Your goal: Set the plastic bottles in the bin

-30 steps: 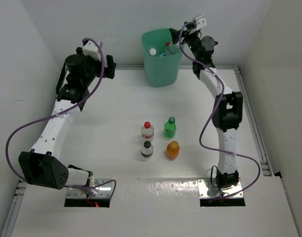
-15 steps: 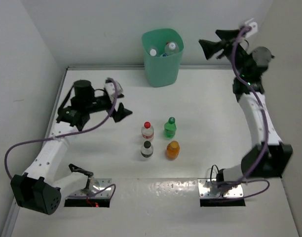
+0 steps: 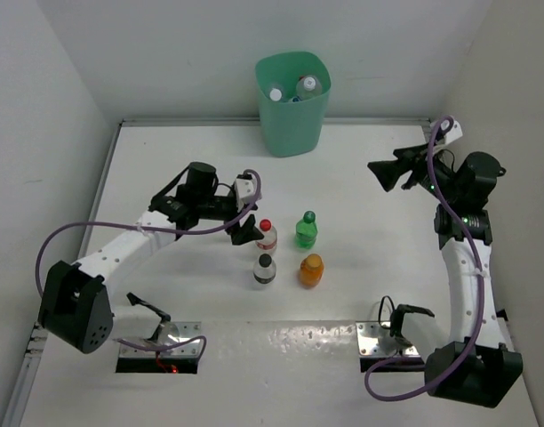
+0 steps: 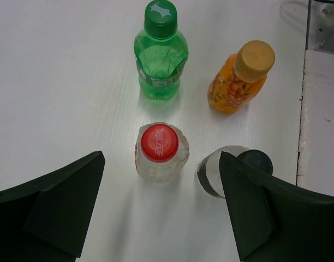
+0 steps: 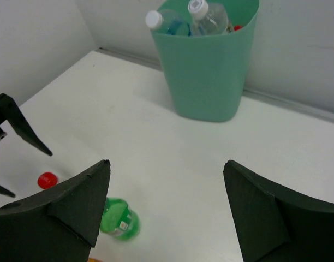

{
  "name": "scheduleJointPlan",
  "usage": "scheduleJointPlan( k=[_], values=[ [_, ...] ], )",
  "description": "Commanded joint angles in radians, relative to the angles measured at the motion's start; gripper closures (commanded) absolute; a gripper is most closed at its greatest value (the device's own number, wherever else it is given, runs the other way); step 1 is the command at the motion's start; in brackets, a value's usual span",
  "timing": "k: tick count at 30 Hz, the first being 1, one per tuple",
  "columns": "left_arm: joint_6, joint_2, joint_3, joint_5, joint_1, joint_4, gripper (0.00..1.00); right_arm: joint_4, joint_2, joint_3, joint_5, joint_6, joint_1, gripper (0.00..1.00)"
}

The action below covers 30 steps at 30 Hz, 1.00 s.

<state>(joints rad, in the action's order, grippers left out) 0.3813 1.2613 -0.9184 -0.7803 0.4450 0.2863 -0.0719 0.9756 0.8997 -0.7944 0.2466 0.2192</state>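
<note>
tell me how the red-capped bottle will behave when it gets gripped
The red-capped bottle looks clear and possibly empty, so probably light. Its dimpled thin walls may flex under a squeeze. Standing upright close to the black-capped bottle, it could tip into it if nudged.

Jaws wide apart, red-capped bottle (image 4: 159, 151) between; black-capped bottle (image 4: 232, 169) beside it; green bottle (image 4: 160, 52), orange bottle (image 4: 240, 78) beyond.

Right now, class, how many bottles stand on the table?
4: red-capped bottle far left, green bottle far right, black-capped bottle near left, orange bottle near right. None seems hidden.
</note>
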Motion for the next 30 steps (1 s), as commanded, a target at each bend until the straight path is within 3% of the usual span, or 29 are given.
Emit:
scheduleJointPlan(
  k=[1,9,13,24,30],
  values=[
    [0.027,0.03,-0.013,0.006,0.029,-0.096,0.07,0.049,-0.032,0.007,-0.037,-0.02,0.008,0.17],
    [0.005,0.104,0.027,0.035,0.067,-0.2,0.14,0.069,-0.003,0.033,-0.049,-0.029,0.009,0.17],
    [-0.031,0.115,0.058,0.053,0.067,-0.239,0.3,0.069,-0.003,0.028,-0.054,-0.024,0.009,0.17],
    [-0.041,0.159,0.029,0.036,0.067,-0.248,0.55,0.052,0.023,0.025,-0.054,-0.027,0.009,0.17],
    [-0.094,0.113,-0.12,0.018,0.077,-0.171,0.69,0.031,0.037,0.019,-0.054,-0.023,0.011,0.17]
  ],
)
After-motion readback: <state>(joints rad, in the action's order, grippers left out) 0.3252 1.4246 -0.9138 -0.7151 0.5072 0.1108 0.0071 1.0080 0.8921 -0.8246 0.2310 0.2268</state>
